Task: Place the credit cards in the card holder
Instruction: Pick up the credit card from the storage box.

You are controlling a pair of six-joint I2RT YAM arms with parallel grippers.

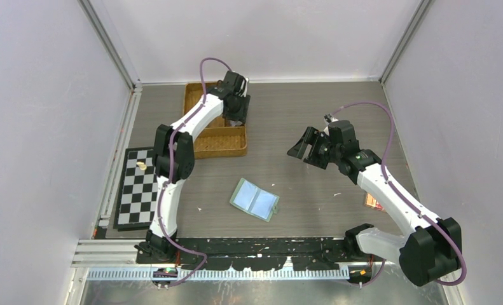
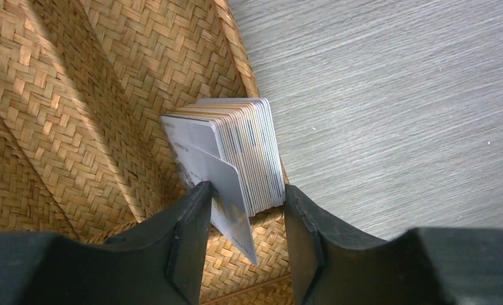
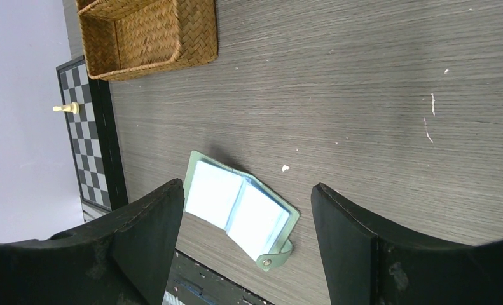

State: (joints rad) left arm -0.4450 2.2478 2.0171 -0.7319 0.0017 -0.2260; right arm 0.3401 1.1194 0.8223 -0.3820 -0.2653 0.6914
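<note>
- Left wrist: my left fingers (image 2: 185, 235) straddle the credit cards (image 2: 236, 140) in the tray (image 2: 77, 95); grip unclear to me.
- Card holder (image 3: 239, 213) lies open, unfilled, I judge; my right fingers (image 3: 350, 235) wide, empty.

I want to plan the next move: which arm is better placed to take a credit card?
The left arm: its jaws straddle the credit cards standing in the woven tray. The right arm hangs away from the tray, jaws open, facing the open card holder.
</note>
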